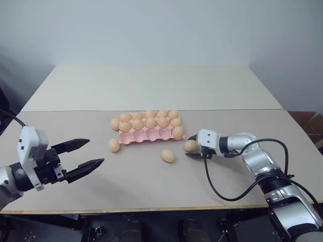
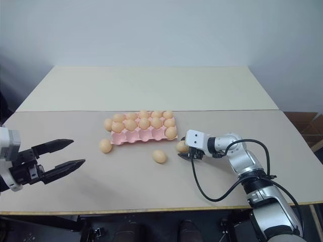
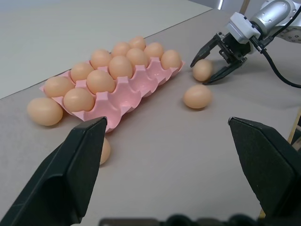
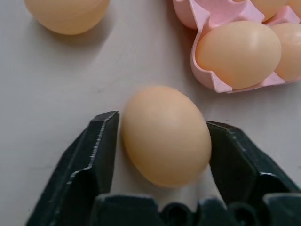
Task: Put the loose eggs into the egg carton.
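So the right gripper (image 4: 162, 136) is down on the table (image 1: 151, 186) with one of the loose eggs (image 4: 165, 135) sitting right between its two black fingers (image 4: 96, 141). The fingers look pressed against both long sides of the egg, so I'd call that clamped on it, though the egg seems to be resting on the table and not lifted. Just past the fingertips is the near corner of the pink egg carton (image 1: 146, 135), with a filled cup right ahead. A second loose egg (image 1: 168, 156) lies just off to the claw's side on the table, and two more (image 1: 114, 145) sit well away at the far end of the carton. The left gripper (image 1: 85, 154) hovers wide open with nothing in it, well apart from everything. The carton's front row has empty cups (image 3: 141, 87), so there's room. Handling-wise, I'd guess these are light, smooth and kinda slippery, rounded so they'll roll or squirt out if pinched off-centre, and probably crackable. Best bet is gripping across the widest middle, gently. No brands, labels or writing that I can read on anything.
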`<act>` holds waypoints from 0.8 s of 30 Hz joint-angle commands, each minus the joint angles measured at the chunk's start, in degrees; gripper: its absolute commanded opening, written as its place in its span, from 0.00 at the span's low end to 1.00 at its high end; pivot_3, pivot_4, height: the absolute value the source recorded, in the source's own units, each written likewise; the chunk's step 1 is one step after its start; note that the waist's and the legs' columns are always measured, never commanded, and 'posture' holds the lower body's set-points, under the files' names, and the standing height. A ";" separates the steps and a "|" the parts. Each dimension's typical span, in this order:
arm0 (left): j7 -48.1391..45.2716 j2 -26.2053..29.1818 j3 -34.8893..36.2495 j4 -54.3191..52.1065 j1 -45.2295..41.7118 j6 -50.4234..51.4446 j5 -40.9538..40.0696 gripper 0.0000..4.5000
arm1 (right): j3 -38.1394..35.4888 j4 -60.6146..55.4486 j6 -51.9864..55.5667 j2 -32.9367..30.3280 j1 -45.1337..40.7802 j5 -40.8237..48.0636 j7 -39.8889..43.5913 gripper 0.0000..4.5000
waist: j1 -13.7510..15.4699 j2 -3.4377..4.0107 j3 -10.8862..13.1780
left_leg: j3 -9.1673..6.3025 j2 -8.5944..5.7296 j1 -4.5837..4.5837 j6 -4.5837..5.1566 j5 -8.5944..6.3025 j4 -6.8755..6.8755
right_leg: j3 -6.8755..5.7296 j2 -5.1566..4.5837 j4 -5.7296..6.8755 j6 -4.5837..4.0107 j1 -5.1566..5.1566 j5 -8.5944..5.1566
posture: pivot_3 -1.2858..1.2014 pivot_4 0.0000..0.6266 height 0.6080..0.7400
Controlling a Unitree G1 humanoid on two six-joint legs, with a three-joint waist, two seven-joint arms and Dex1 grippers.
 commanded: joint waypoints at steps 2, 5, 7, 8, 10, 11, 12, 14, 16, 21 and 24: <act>-0.18 -0.04 2.21 -1.19 0.73 -0.51 -0.66 1.00 | -4.44 -7.02 1.38 -2.53 2.12 2.95 0.65 0.47 | 0.06 0.00 0.00 | 0.01 0.00 0.00 0.00 0.00 0.00 | 0.02 0.00 0.00 0.07 -0.01 0.04 | 0.52 0.24 1.00; 0.02 -0.08 2.30 -1.07 0.87 -0.62 -0.73 1.00 | -6.57 -15.09 4.36 -4.27 3.87 5.72 1.82 0.47 | 0.02 0.00 0.00 | 0.05 0.00 -0.02 0.00 0.00 -0.02 | 0.05 -0.01 -0.01 0.13 -0.03 0.08 | 0.52 0.24 1.00; 0.00 -0.01 2.22 -0.81 0.75 -0.70 -0.67 1.00 | -7.25 -19.57 6.65 -4.30 3.89 7.70 2.51 0.47 | -0.08 0.00 0.00 | 0.07 0.01 0.01 -0.01 -0.01 -0.02 | 0.07 0.00 0.00 0.14 -0.03 0.07 | 0.52 0.24 1.00; 0.00 0.01 2.13 -0.71 0.67 -0.73 -0.62 1.00 | -7.27 -21.17 7.61 -3.91 3.51 8.20 2.43 0.47 | -0.21 -0.01 -0.01 | 0.09 0.03 0.06 -0.01 -0.01 -0.02 | 0.10 0.02 0.01 0.14 -0.02 0.07 | 0.52 0.24 1.00; 0.00 0.10 1.73 -0.39 0.28 -0.81 -0.49 1.00 | -6.31 -22.80 9.22 -1.91 1.27 8.07 1.71 0.47 | -0.34 -0.01 -0.01 | 0.13 0.11 0.14 -0.03 -0.02 -0.02 | 0.20 0.13 0.03 0.10 -0.02 0.07 | 0.52 0.24 1.00; -0.02 0.15 1.53 -0.22 0.08 -0.83 -0.45 1.00 | -5.68 -22.85 9.75 -0.81 0.07 7.70 1.27 0.47 | -0.44 -0.01 -0.01 | 0.15 0.13 0.16 -0.03 -0.02 -0.02 | 0.22 0.15 0.04 0.08 -0.01 0.07 | 0.52 0.24 1.00; -0.06 0.21 1.30 -0.06 -0.14 -0.86 -0.40 1.00 | -4.68 -21.97 10.32 1.12 -1.75 7.02 0.53 0.47 | -0.47 -0.01 -0.01 | 0.21 0.17 0.20 -0.04 -0.03 -0.03 | 0.29 0.20 0.05 0.02 -0.02 0.08 | 0.52 0.24 1.00; -0.06 0.28 0.93 0.12 -0.51 -0.86 -0.30 1.00 | -2.79 -19.29 10.55 4.59 -4.75 5.16 -0.90 0.47 | -0.61 -0.01 -0.01 | 0.25 0.24 0.21 -0.04 -0.03 -0.03 | 0.38 0.29 0.06 -0.03 -0.05 0.09 | 0.52 0.24 1.00; -0.04 0.32 0.66 0.27 -0.89 -0.82 -0.19 1.00 | -1.17 -15.67 10.13 7.66 -7.27 3.09 -2.57 0.47 | -0.44 -0.02 -0.01 | 0.27 0.32 0.17 -0.06 -0.04 -0.03 | 0.38 0.39 0.03 -0.05 -0.09 0.17 | 0.52 0.24 1.00; -0.07 0.40 1.39 -0.13 -0.83 -0.45 -0.42 1.00 | 2.19 -4.02 8.04 13.10 -12.51 -3.34 -8.52 0.47 | -0.05 -0.04 -0.03 | 0.32 0.43 0.09 -0.20 -0.12 -0.02 | 0.37 0.48 -0.05 -0.45 -0.13 0.46 | 0.52 0.24 1.00; 0.01 0.26 2.43 -0.58 -0.01 -0.34 -0.44 1.00 | 2.17 -2.82 7.17 13.46 -12.75 -3.80 -8.58 0.47 | -0.07 -0.04 -0.03 | 0.35 0.43 0.04 -0.23 -0.14 -0.02 | 0.39 0.48 -0.10 -0.46 -0.15 0.47 | 0.52 0.24 1.00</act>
